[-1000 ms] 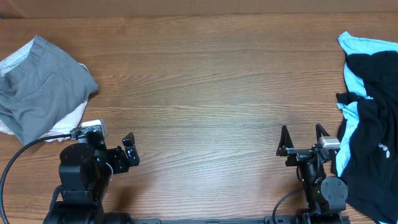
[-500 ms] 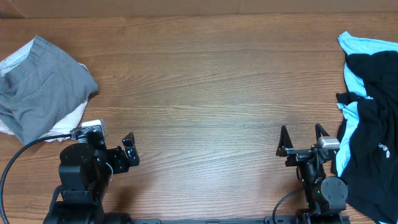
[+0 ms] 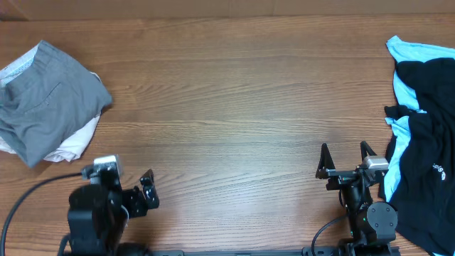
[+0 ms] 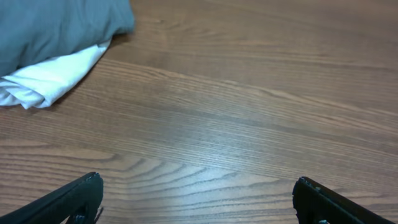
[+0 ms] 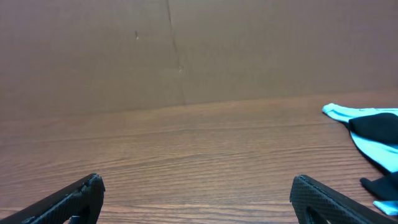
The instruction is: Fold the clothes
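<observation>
The shorts (image 3: 50, 99) lie folded at 10 o'clock on the table (image 3: 234, 107), stacked on a white garment (image 3: 71, 148), apparently as a finished pile. The left gripper (image 3: 146, 190) at 7 o'clock and the right gripper (image 3: 345, 149) at 5 o'clock are both spread wide, empty and parked clear of the cloth. A black and blue garment (image 3: 423, 135) waits at 3 o'clock. Since the earlier frame, the left arm has retracted toward 6 o'clock. The shorts and the right arm are unmoved.
</observation>
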You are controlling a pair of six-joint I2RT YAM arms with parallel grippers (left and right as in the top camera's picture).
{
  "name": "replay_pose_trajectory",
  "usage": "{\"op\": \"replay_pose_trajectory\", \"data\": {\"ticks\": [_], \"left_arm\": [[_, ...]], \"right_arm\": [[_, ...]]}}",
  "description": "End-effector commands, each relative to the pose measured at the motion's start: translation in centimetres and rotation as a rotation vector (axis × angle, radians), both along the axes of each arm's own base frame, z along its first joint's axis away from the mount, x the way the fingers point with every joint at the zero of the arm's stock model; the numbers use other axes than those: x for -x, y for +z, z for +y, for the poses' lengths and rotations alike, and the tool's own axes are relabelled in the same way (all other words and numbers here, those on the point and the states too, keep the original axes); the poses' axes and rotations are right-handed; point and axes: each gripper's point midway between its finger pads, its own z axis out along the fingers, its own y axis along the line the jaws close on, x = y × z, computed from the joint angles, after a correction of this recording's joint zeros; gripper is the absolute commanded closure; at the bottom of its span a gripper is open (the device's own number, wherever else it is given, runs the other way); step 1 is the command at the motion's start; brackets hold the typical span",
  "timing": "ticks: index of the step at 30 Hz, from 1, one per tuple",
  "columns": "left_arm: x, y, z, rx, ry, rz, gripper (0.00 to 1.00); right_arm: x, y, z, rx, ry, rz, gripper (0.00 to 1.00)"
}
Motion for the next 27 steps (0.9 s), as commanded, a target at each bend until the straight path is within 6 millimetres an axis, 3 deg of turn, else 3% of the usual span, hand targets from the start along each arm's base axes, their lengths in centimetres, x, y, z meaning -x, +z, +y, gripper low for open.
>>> {"op": "replay_pose_trajectory", "data": {"ticks": [1, 7, 11, 16, 22, 27], "left_arm": [[0.3, -1.1, 0.2, -0.005, 0.013, -0.086, 0.00], [-2.3, -4.0, -0.2, 0.011, -0.003, -0.312, 0.00], [-4.4, -4.4, -0.6, 0.022, -0.028, -0.435, 0.00], [-6.3, -3.7, -1.8, -0.091, -0.145, -0.613, 0.00], [-6.4, -3.5, -2.8, -0.245, -0.265, -0.663, 0.00], [-6.3, -4.1, -2.9, -0.257, -0.275, -0.639, 0.00]], "right_arm": [[0.0, -0.2, 0.0, 0.003, 0.001, -0.004, 0.00], [0.0, -0.2, 0.0, 0.003, 0.001, -0.004, 0.00], [0.0, -0.2, 0.0, 0.003, 0.001, -0.004, 0.00], [0.0, -0.2, 0.0, 0.003, 0.001, -0.004, 0.00], [0.0, -0.2, 0.0, 0.003, 0.001, -0.004, 0.00], [0.0, -0.2, 0.0, 0.003, 0.001, -0.004, 0.00]]}}
